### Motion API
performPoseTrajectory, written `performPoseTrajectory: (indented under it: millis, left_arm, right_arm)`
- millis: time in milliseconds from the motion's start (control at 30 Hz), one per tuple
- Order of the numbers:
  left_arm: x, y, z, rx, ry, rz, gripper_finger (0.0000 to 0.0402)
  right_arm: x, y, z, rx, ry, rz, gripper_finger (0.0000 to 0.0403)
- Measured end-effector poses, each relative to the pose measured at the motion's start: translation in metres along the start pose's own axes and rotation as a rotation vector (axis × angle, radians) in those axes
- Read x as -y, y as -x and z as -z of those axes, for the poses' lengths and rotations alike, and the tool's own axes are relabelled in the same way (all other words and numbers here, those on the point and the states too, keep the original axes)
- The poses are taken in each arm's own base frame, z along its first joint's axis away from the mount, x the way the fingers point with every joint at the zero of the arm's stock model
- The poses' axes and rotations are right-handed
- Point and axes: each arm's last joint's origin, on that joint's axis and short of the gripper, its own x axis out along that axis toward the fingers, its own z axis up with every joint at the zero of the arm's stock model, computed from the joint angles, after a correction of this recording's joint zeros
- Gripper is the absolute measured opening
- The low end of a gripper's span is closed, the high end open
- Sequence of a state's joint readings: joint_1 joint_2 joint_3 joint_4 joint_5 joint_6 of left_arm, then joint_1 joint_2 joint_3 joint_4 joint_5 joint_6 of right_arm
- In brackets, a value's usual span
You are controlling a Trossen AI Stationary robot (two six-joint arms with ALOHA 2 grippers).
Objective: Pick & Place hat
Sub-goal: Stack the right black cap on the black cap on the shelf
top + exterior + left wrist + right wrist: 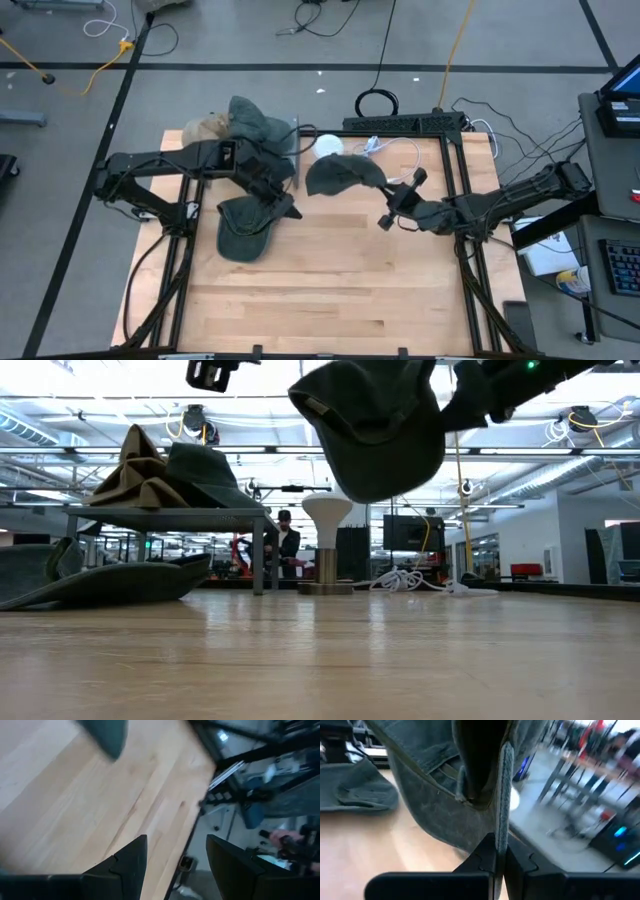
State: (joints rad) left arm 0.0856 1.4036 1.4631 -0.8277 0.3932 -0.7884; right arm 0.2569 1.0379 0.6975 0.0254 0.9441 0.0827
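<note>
Two dark, slim jointed arms (150, 165) with black angular jaws.

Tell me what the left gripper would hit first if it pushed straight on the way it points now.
Probably the bare wooden table: the open left gripper looks down onto empty boards, toward the table's edge. The dark hat on the table lies beside that line. Depth is unclear.

The table (330, 290) is pale wood with a smooth, faintly glossy finish and visible grain. The lifted hat (340, 176) is soft, matt grey-green cloth with a washed, slightly rough look, like the hat lying flat (243, 228). The gripper fingers (132, 865) look like matt dark plastic.
</note>
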Motion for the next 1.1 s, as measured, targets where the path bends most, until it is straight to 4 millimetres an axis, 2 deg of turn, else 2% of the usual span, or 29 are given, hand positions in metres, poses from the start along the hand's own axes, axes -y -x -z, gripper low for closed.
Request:
performPoseTrajectory:
  millis: [300,467,667,867,1000,1100]
  left_arm:
    - [0.012,0.032,-0.015,0.209,-0.185,0.168,0.0207]
    - [0.020,0.064,-0.018,0.404,-0.345,0.200,0.0207]
    - [0.027,0.102,-0.012,0.670,-0.566,0.130,0.0207]
    - [0.037,0.130,-0.008,0.910,-0.773,0.033,0.0207]
    - [0.036,0.138,-0.006,0.979,-0.756,-0.048,0.0207]
    - [0.036,0.140,-0.005,0.993,-0.667,-0.027,0.0207]
  right_arm:
    - [0.007,0.003,-0.025,0.120,0.239,0.214,0.0005]
    - [0.011,0.007,-0.041,0.200,0.282,0.256,0.0005]
    - [0.016,0.015,-0.053,0.186,0.351,0.366,0.0005]
    - [0.017,0.025,-0.082,0.153,0.458,0.412,0.0006]
    - [0.017,0.027,-0.105,0.159,0.461,0.423,0.0005]
    - [0.015,0.023,-0.119,0.178,0.481,0.424,0.0005]
